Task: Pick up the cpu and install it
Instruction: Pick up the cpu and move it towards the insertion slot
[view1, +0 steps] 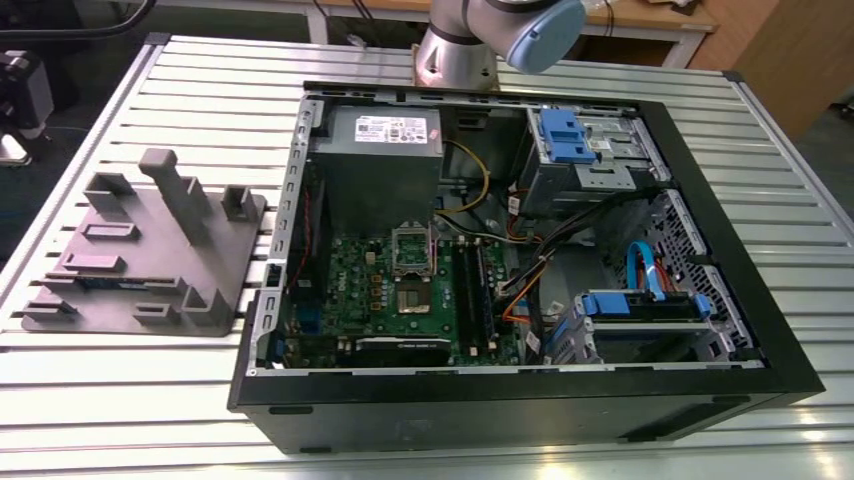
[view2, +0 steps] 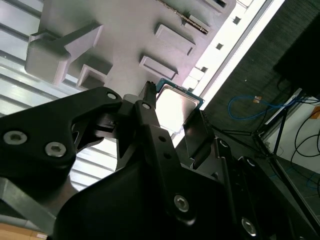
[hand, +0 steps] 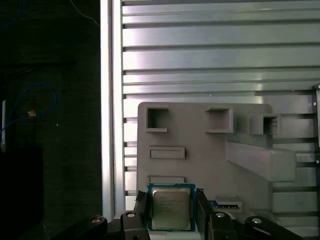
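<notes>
Holds one cpu (hand: 171, 209) (view2: 176, 104) in the one gripper (hand: 171, 195), with the jaws clamped on two opposite edges and the pale metal top plain in both wrist views. Hangs with it over one grey fixture plate (hand: 200, 165) with several raised blocks and shallow pockets. Counts, in the exterior view, one open computer case (view1: 534, 410) with one green motherboard (view1: 400, 285) inside, the fixture plate at nine o'clock of it, one arm (view1: 461, 55) at twelve o'clock. Finds case and plate on one ribbed aluminium worktop (view1: 787, 200). Shows dark floor (hand: 50, 175) beyond the worktop's edge, with one loose blue cable (hand: 30, 97) lying on it.
</notes>
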